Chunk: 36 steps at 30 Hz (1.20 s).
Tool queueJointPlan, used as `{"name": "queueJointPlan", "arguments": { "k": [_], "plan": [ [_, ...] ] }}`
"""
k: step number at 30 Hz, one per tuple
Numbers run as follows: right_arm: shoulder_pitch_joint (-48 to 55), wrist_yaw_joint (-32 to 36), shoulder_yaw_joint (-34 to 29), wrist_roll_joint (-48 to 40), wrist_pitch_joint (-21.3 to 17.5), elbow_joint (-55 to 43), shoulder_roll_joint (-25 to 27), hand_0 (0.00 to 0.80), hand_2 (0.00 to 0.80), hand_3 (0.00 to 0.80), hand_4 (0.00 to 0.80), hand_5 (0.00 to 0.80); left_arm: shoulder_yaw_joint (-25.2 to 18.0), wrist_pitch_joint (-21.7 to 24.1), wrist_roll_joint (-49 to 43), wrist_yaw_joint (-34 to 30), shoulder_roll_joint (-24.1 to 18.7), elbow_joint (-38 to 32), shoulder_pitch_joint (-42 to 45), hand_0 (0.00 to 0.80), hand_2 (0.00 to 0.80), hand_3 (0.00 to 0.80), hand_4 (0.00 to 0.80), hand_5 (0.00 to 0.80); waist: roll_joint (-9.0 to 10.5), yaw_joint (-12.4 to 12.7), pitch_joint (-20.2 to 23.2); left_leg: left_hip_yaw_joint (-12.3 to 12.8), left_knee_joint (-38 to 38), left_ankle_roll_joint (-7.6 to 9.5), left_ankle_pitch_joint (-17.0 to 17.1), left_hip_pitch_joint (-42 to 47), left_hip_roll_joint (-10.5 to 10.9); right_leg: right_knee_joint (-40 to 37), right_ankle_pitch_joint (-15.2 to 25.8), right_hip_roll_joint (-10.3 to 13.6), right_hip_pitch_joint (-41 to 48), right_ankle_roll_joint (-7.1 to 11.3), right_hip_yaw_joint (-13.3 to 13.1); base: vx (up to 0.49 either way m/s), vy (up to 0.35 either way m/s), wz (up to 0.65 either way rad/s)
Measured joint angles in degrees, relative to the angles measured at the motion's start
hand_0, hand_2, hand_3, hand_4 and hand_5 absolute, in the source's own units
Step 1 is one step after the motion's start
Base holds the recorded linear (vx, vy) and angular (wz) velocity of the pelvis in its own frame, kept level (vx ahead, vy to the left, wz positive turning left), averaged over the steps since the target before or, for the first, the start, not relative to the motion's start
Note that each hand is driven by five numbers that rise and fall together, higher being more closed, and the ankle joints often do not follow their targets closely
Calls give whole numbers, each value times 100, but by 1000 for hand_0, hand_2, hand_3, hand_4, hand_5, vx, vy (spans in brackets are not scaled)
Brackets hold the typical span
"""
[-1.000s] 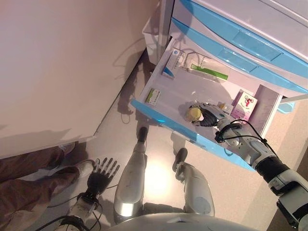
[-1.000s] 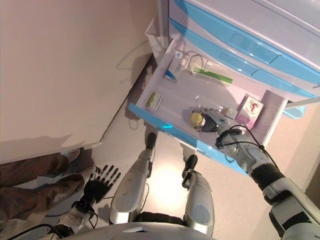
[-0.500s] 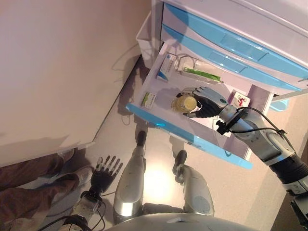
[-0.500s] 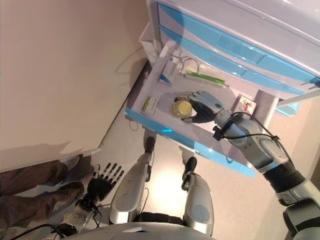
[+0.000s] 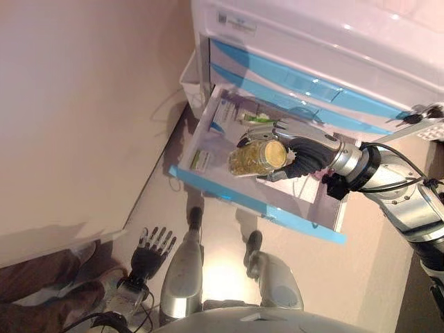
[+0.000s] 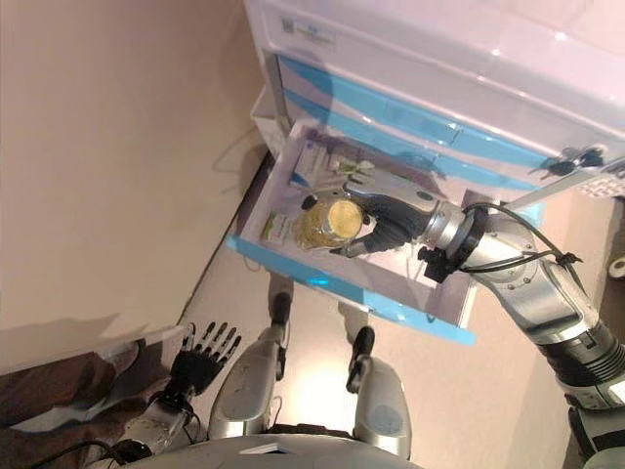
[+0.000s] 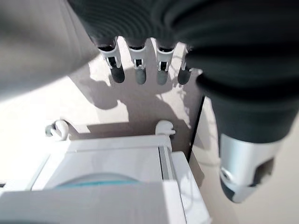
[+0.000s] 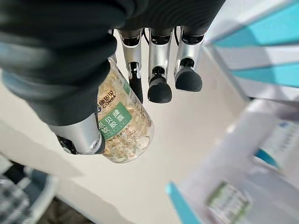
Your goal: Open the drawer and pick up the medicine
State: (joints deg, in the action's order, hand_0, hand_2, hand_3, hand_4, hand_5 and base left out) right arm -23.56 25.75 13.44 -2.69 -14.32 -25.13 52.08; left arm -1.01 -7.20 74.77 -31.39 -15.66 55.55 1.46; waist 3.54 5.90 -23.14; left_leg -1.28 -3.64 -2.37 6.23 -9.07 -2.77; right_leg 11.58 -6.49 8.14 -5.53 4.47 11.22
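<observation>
Filling the left side, a broad pale beige flat panel (image 5: 76,118), lit evenly. Below its lower edge, at the lower left corner, a person's legs in brown trousers (image 5: 35,316), ending in a light shoe (image 5: 84,255) on the pale beige floor (image 5: 361,277). Farther back, a tall white plastic cabinet (image 5: 312,28) with closed light-blue drawer fronts (image 5: 291,80). Just beside its left flank, a small white open bin (image 5: 191,76). At the right edge, part of a white mesh basket (image 5: 433,128).

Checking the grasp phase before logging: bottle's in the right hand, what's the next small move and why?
Probably raise the right hand up and forward toward the cabinet top: its fingers are curled round the clear capsule bottle, already lifted above the open drawer, so only carrying it clear seems left.
</observation>
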Motion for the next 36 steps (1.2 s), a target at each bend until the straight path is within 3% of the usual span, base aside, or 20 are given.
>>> {"name": "queueJointPlan", "arguments": {
  "k": [9, 17, 29, 36],
  "plan": [
    [-358, 256, -600, -1257, 800, -29, 60, 800, 800, 800, 800, 800, -149, 88, -8, 3, 154, 229, 441, 0, 0, 0, 0, 0, 12, -44, 485, 99, 19, -44, -92, 158, -49, -175, 46, -82, 146, -23, -135, 63, -13, -9],
    [-818, 163, -650, -2192, 1428, 385, 65, 800, 800, 800, 800, 800, -388, 96, -63, -3, 160, 503, 688, 0, 0, 0, 0, 0, 61, -22, 965, 131, 204, -67, -122, 457, -102, -412, 65, -102, 440, -27, -134, 66, 4, -1],
    [-1671, -996, -690, -2679, 2088, 1757, 69, 800, 800, 800, 800, 800, -471, -50, -279, 74, 158, 602, 757, 0, 0, 0, 0, 0, 92, 35, 1314, 124, 319, -78, -129, 675, -99, -629, 88, -118, 712, -11, -102, 59, -1, 0],
    [-2476, -1783, -355, -2698, 2558, 3325, 88, 800, 800, 800, 800, 800, -560, -156, -297, 256, 161, 606, 787, 0, 0, 0, 0, 0, 89, 85, 1485, 123, 390, -79, -129, 753, -102, -765, 131, -133, 830, -9, -91, 45, 4, 0]
  ]
}}
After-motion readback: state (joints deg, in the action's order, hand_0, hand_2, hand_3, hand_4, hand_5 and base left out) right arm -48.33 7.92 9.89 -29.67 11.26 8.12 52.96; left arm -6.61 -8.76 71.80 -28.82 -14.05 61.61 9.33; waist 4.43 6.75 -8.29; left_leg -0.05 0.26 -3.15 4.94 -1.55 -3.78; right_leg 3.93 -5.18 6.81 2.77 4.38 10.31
